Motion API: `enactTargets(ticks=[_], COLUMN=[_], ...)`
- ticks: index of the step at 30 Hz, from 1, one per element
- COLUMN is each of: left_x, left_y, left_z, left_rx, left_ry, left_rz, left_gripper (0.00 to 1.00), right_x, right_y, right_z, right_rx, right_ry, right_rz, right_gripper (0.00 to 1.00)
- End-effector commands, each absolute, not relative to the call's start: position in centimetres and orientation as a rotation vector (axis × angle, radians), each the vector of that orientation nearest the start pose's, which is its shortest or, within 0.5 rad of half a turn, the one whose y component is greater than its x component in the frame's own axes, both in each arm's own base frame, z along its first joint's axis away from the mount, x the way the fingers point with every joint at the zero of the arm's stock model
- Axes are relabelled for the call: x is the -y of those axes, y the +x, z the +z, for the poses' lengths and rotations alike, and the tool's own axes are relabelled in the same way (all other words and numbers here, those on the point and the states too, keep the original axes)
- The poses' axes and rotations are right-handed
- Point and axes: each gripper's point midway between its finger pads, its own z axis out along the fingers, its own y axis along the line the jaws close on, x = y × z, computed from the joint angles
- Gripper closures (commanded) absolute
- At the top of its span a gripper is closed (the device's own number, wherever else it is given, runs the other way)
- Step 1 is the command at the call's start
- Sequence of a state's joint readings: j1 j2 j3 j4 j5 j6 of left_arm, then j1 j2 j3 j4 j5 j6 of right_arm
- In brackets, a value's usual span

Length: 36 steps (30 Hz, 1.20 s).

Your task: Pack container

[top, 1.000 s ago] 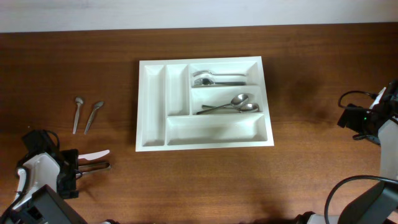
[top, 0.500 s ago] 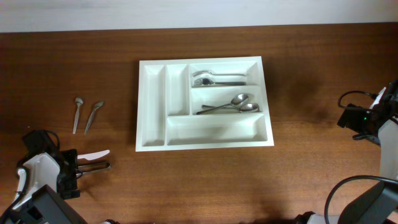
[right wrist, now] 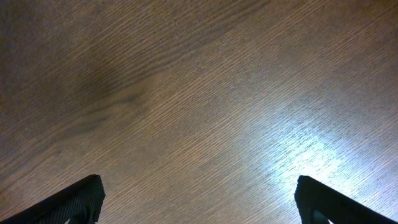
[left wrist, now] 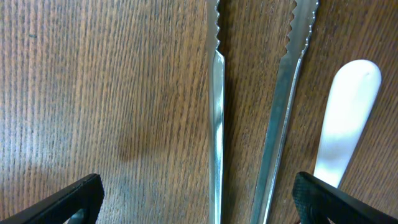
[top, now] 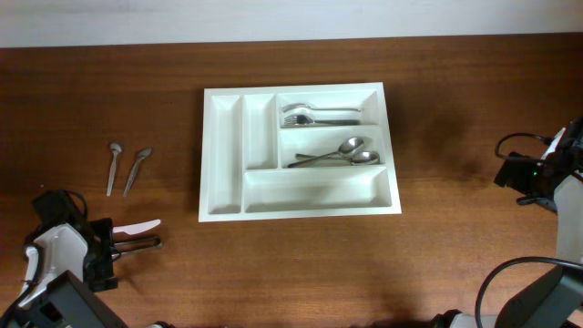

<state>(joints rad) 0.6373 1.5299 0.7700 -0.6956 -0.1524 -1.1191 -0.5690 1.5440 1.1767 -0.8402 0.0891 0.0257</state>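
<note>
The container, a white cutlery tray, lies mid-table. Its top right compartment holds forks and the one below holds spoons; the other compartments look bare. My left gripper sits low at the front left and is open. Between its fingertips lie the two serrated arms of metal tongs, touched by neither finger. A white utensil handle lies just right of the tongs. My right gripper hangs open over bare wood at the right edge.
Two loose metal spoons lie side by side on the table left of the tray, beyond my left gripper. The white-handled utensil and tongs lie by the front left corner.
</note>
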Motion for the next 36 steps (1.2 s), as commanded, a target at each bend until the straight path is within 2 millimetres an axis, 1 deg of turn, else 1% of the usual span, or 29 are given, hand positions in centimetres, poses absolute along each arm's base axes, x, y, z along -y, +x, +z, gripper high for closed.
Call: enactTargets(ticks=[1, 11, 20, 36], left_x=[-17.2, -16.8, -16.3, -16.9], left_y=[18.8, 18.3, 17.7, 18.4], left_z=[0.7, 0.4, -1.3, -1.3], left_rx=[-1.890, -1.911, -1.946, -1.923], left_ry=[-2.336, -2.357, -2.413, -2.390], left_rz=[0.176, 0.185, 0.214, 0.198], left_gripper=[0.01, 0.01, 0.01, 0.01], right_x=[20.3, 20.3, 20.3, 20.3], right_y=[28.5, 28.5, 28.5, 28.5], right_z=[11.3, 11.3, 11.3, 11.3], right_rx=[-2.681, -2.681, -2.681, -2.681], right_ry=[0.854, 0.854, 0.854, 0.854], right_rz=[-0.259, -0.259, -0.259, -0.259], right_gripper=[0.01, 0.01, 0.01, 0.01])
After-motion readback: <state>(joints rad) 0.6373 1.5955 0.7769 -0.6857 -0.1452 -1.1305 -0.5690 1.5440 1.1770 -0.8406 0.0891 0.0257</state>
